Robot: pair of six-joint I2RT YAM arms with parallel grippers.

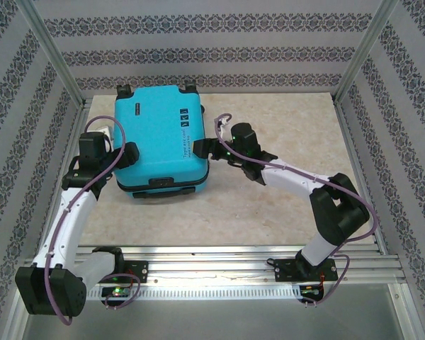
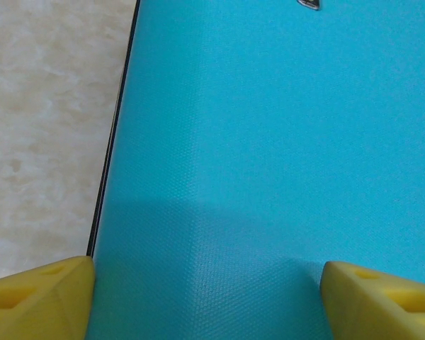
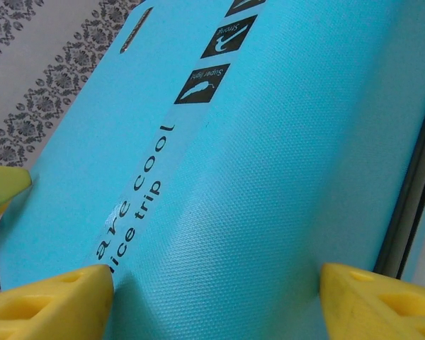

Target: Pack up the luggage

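Note:
The luggage, a turquoise hard-shell suitcase, lies shut and flat on the table, with black wheels at its far edge and a handle at its near edge. My left gripper is at its left side. In the left wrist view this gripper is open, and its yellow fingertips are spread wide close over the shell. My right gripper is at the luggage's right side. It is also open, and its fingertips straddle the shell beside the dark printed text.
The beige table top lies to the right of and in front of the luggage. Patterned walls and metal posts close in the back and sides. A metal rail with the arm bases runs along the near edge.

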